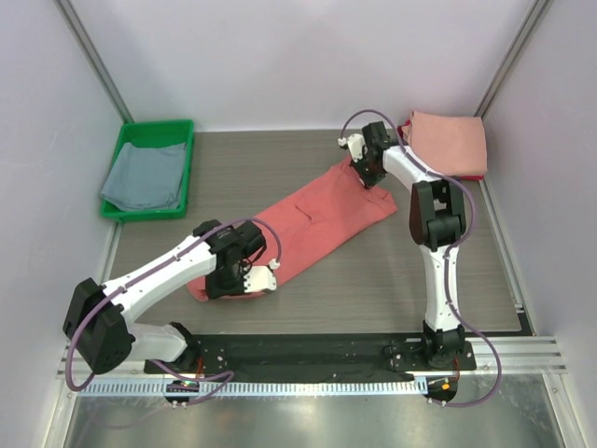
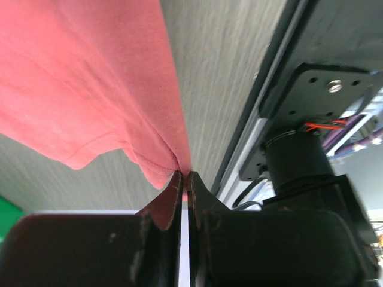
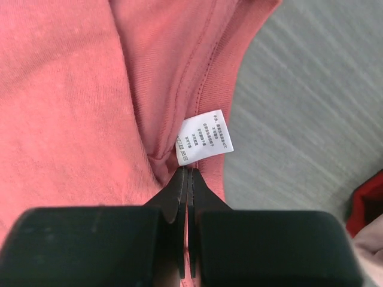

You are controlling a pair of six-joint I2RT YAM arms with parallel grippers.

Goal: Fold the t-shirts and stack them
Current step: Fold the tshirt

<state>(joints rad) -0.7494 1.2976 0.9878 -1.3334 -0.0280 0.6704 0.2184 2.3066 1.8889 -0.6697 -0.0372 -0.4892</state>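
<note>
**A:** What surface and room are seen?

**B:** A grey wood-grain table (image 1: 448, 280) is seen, closed in by pale walls (image 1: 308, 56) at the left, back and right.

**A:** How many of each thing are counted?

**B:** Four shirts, one tray and two arms are counted. The coral-red t-shirt (image 1: 322, 219) is laid out diagonally across the middle of the table. The grey-blue t-shirt (image 1: 145, 175) is kept inside the green tray (image 1: 159, 125) at the far left. The pale pink t-shirt (image 1: 450, 142) is folded on top of a folded red one in the far right corner.

**A:** How are the grippers found?

**B:** The left gripper (image 2: 184, 176) is closed on the near left end of the coral-red t-shirt, with cloth pinched between its fingertips. The right gripper (image 3: 188, 173) is closed on the far end, just below the white neck label (image 3: 204, 136).

**A:** What is noted of edges and room?

**B:** The tray is set against the left edge. Bare wood is shown along the far middle and across the near right, between the coral-red t-shirt and the right arm.
</note>
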